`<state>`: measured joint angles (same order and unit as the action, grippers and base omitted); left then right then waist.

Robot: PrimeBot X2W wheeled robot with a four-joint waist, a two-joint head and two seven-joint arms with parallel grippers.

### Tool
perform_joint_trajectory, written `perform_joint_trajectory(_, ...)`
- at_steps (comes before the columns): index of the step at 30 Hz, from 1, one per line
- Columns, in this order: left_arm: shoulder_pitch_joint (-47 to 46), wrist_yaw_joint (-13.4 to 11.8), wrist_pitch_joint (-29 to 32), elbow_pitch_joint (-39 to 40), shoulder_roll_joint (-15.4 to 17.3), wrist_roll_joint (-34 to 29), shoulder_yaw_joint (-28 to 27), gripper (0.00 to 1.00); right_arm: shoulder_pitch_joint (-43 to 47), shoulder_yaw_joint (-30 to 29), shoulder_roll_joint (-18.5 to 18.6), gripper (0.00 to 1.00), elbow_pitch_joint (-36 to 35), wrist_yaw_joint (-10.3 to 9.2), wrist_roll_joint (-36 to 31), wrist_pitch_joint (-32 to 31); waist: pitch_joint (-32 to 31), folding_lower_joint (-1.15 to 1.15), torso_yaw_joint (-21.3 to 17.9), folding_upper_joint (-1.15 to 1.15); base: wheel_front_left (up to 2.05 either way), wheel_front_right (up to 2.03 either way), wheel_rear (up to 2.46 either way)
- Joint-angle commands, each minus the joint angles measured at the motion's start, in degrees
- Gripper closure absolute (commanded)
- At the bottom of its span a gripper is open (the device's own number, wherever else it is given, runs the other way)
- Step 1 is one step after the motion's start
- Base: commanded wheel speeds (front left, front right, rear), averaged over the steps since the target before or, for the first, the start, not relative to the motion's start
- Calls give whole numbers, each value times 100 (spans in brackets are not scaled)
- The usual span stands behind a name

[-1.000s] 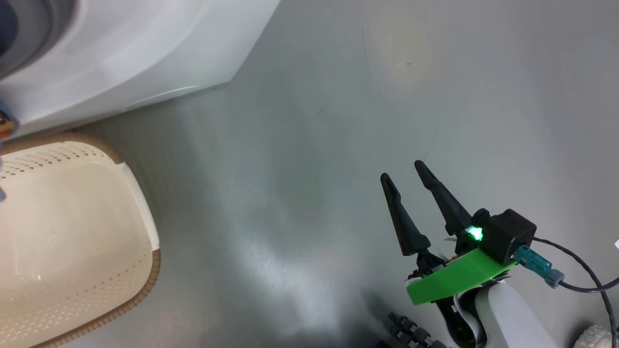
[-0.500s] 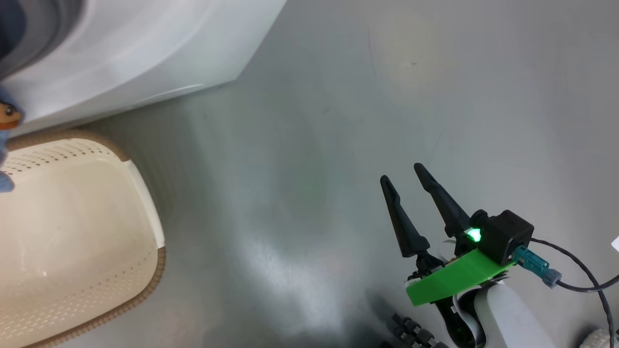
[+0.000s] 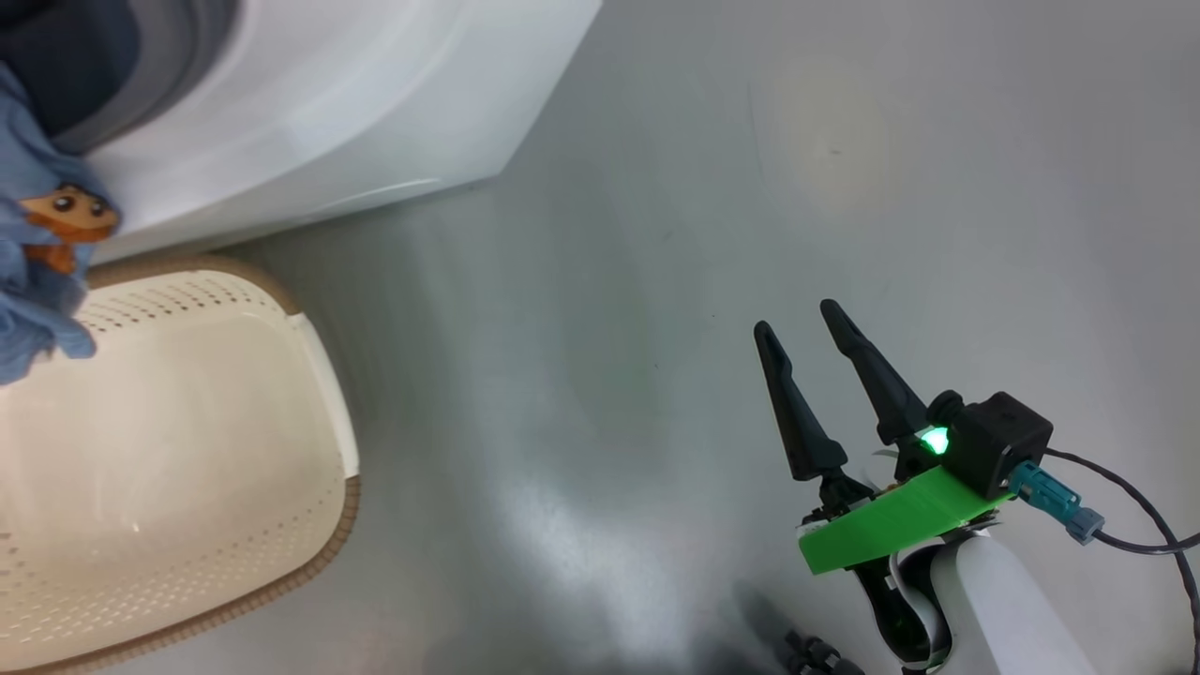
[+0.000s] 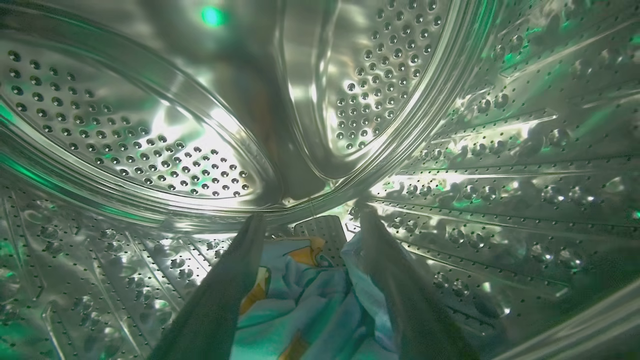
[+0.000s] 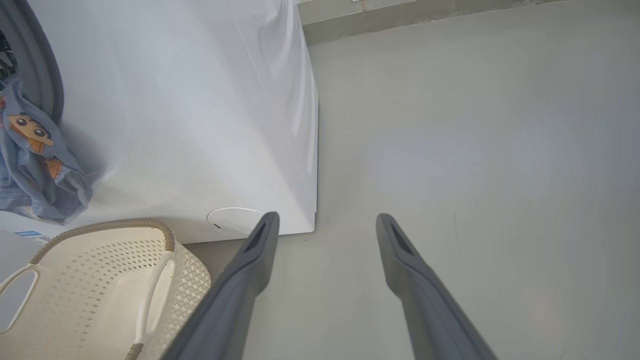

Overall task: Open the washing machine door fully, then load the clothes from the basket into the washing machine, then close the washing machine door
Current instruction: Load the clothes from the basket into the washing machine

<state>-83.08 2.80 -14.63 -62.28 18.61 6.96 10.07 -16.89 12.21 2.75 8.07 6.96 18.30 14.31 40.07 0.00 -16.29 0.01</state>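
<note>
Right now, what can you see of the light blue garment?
The light blue garment is crumpled cloth printed with orange-brown cartoon faces. It hangs out of the washing machine opening, over the grey gasket and down the white front, its lower end near the basket rim. Blue cloth also lies in the drum between the open left gripper fingers.

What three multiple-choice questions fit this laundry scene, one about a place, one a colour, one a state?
1. Where is the left gripper? A in a cupboard; B inside the steel drum; C on a shelf.
2. What colour is the garment hanging from the washing machine opening? A red; B black; C light blue.
3. How is the right gripper? A open, empty; B shut on a garment; C shut, empty.
Answers: B, its fingers point at perforated steel walls; C, blue cloth drapes over the white front; A, its fingers stand apart above the floor.
</note>
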Motion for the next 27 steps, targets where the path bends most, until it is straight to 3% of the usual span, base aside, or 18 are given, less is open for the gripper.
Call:
perform_joint_trajectory(1, 111, -21, -21, 110, 191, 42, -58, 0, 24, 92, 13, 0, -94, 53, 19, 69, -91, 0, 82, -1, 0, 0, 0)
perform_joint_trajectory(27, 2371, -67, -36, 1829, -269, 459, -200, 0, 444, -370, 13, 0, -38, 53, -321, 69, -1233, 0, 892, -1, 0, 0, 0)
